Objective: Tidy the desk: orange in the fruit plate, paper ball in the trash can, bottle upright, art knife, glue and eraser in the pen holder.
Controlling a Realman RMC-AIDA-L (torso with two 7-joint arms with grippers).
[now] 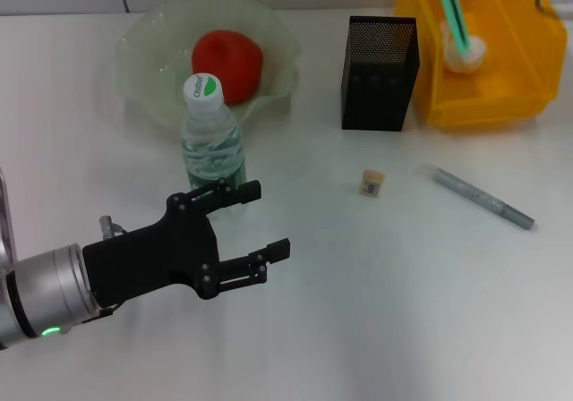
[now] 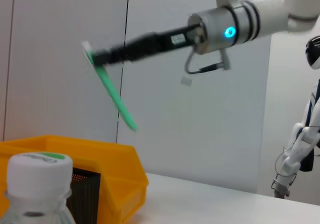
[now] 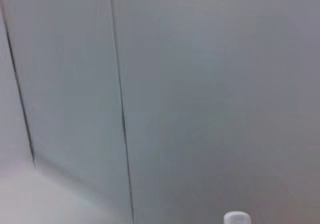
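Observation:
The bottle (image 1: 213, 141) stands upright in front of the fruit plate (image 1: 143, 38), which holds the orange (image 1: 226, 61). My left gripper (image 1: 260, 222) is open and empty, just beside the bottle's base. The bottle's cap shows in the left wrist view (image 2: 37, 171). My right gripper (image 2: 97, 59) is shut on a long green art knife (image 2: 117, 101), held high in the air. In the head view the knife (image 1: 450, 7) hangs over the yellow bin. The eraser (image 1: 372, 183) lies on the table in front of the pen holder (image 1: 380, 61).
A grey glittery stick (image 1: 483, 198) lies on the table right of the eraser. A white crumpled lump (image 1: 464, 52) sits in the yellow bin. The bin (image 2: 100, 169) and pen holder (image 2: 82, 196) also show in the left wrist view. The right wrist view shows mostly wall.

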